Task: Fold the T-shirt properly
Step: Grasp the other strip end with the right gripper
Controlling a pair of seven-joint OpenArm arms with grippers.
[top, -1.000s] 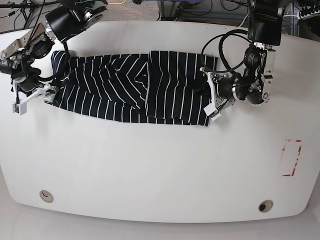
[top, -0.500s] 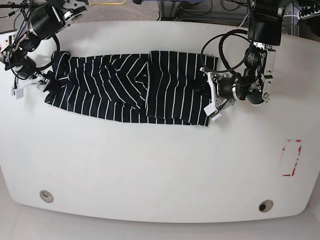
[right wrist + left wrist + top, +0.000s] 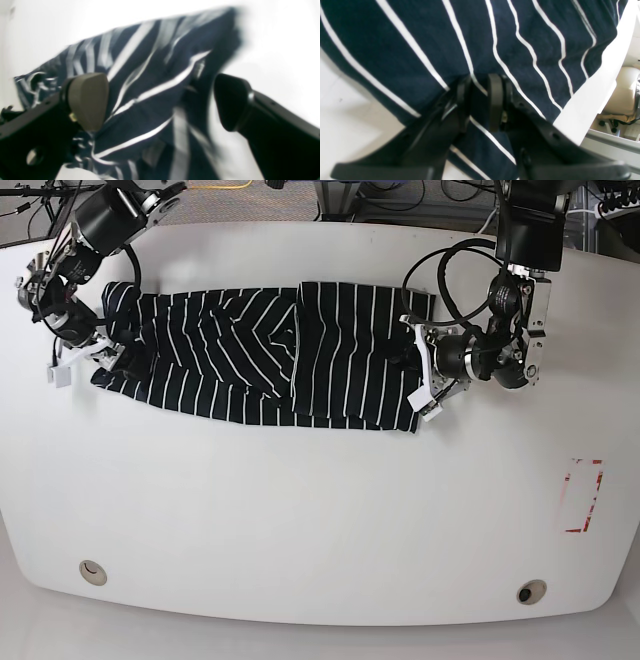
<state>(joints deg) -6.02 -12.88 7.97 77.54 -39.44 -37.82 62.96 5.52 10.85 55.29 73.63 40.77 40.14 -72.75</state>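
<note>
While your left gripper pinches only a thin fold at the 3 o'clock edge of the T-shirt, that hem can slip free if you pull hard; your right gripper hangs released at the 9 o'clock sleeve, so 1 late clench there would drag the cloth crooked across the table.

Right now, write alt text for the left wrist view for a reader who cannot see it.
The left end effector, seen from just behind, pinches a fold of the T-shirt, dark fabric with thin white stripes, between its two black pads. The shirt fills most of the view; bare white table shows at lower left, and the table's edge runs along the right.
</note>
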